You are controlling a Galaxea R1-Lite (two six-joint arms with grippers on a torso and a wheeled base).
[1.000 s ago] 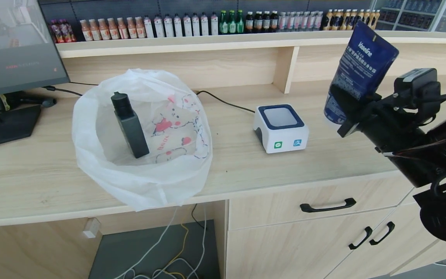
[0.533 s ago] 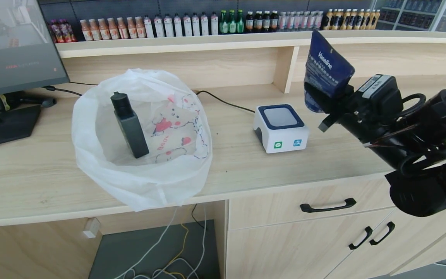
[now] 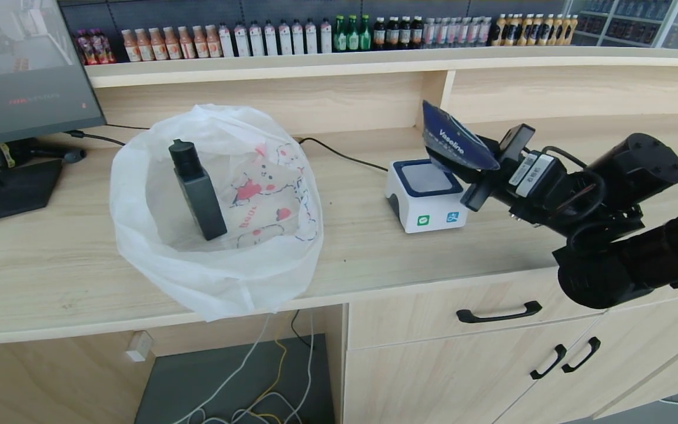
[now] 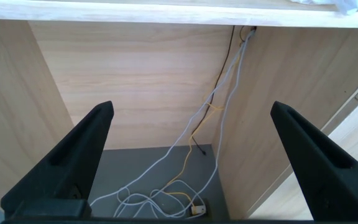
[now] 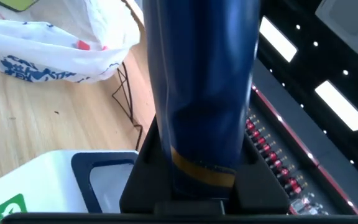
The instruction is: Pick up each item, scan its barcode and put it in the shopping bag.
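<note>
The right jaws are clamped on one end of a blue tube (image 3: 454, 144), which is tilted just above the scanner (image 3: 433, 206) on the bench (image 3: 50, 265). To scan well, turn the tube's barcode side squarely to the scanner's window, close but not touching, and hold steady; where the barcode sits I cannot tell. The bag (image 3: 139, 235), holding a dark bottle (image 3: 198, 188), stands well apart. The left jaws are spread wide and empty, below the bench top

Base of blue tube (image 3: 454, 144) between right jaws; scanner (image 3: 427, 203) corner behind tube.
</note>
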